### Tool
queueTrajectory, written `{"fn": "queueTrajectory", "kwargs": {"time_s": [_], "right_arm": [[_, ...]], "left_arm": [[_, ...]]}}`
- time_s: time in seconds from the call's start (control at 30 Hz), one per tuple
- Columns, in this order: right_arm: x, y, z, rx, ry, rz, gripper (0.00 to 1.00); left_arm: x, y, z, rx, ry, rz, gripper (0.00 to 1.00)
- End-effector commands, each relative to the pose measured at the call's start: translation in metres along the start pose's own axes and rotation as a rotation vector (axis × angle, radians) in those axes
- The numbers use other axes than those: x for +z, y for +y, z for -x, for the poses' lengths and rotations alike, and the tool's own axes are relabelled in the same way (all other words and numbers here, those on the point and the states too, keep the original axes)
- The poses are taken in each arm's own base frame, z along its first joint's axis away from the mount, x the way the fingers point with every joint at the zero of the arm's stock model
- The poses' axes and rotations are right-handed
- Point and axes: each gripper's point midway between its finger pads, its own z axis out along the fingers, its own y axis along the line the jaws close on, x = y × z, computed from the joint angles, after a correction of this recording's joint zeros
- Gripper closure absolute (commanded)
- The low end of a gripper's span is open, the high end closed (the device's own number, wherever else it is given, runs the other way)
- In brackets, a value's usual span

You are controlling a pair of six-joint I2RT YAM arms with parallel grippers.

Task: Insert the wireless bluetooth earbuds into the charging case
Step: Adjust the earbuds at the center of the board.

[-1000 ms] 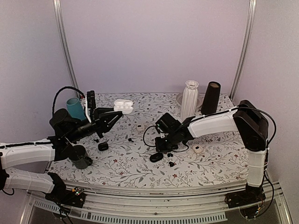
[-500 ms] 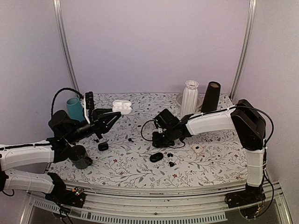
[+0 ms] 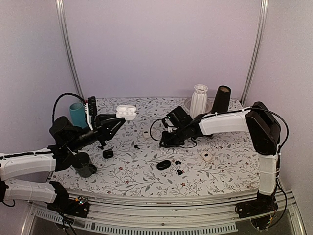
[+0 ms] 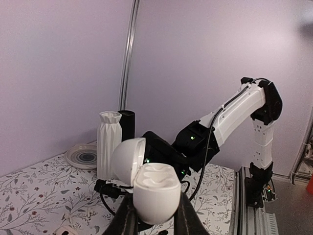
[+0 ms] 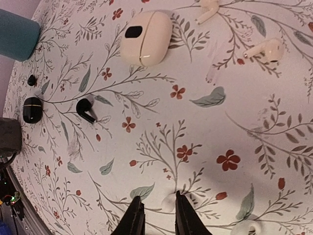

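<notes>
Two grippers to log. My left gripper (image 4: pixel 155 226) is clamped on the open white rounded plastic charging case (image 4: pixel 155 193), held up off the table with its lid tipped back. My right gripper (image 5: pixel 156 215) hangs low over the floral-print tablecloth (image 5: pixel 195 122), jaws narrowly apart, nothing between them. Farther out lie a black stemmed plastic earbud (image 5: pixel 86 110), a glossy black oval case (image 5: pixel 32 109), a tiny black bud (image 5: pixel 32 80), a closed cream pebble-shaped case (image 5: pixel 145 38) and two white stemmed earbuds (image 5: pixel 266 49).

Earbuds (image 3: pixel 180 172) right of closed case (image 3: pixel 164 165) — vase (image 3: pixel 198 103) behind, charging case (image 3: pixel 127 111) back left.
</notes>
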Motion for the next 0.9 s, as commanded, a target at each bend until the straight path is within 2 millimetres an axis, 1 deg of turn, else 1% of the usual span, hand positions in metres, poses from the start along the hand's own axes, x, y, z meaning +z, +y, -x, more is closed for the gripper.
{"fn": "queueTrajectory", "kwargs": {"time_s": [0.0, 0.13, 0.27, 0.37, 0.5, 0.87], "right_arm": [[-0.013, -0.003, 0.023, -0.091, -0.029, 0.037, 0.77], [-0.002, -0.002, 0.018, -0.174, 0.005, 0.064, 0.78], [0.006, -0.011, 0.015, -0.224, 0.021, 0.052, 0.78], [0.008, -0.017, 0.016, -0.238, 0.023, 0.049, 0.78], [0.011, -0.016, 0.01, -0.279, 0.039, 0.069, 0.78], [0.018, -0.032, -0.005, -0.312, 0.071, 0.024, 0.78]], "left_arm": [[-0.005, 0.003, 0.004, 0.015, -0.024, 0.015, 1.0], [-0.005, 0.004, 0.005, 0.017, -0.025, 0.018, 1.0], [-0.005, 0.004, 0.005, 0.016, -0.023, 0.019, 1.0], [-0.005, 0.004, 0.006, 0.017, -0.023, 0.021, 1.0], [-0.006, 0.004, 0.006, 0.017, -0.021, 0.026, 1.0], [-0.007, 0.004, 0.008, 0.017, -0.023, 0.028, 1.0]]}}
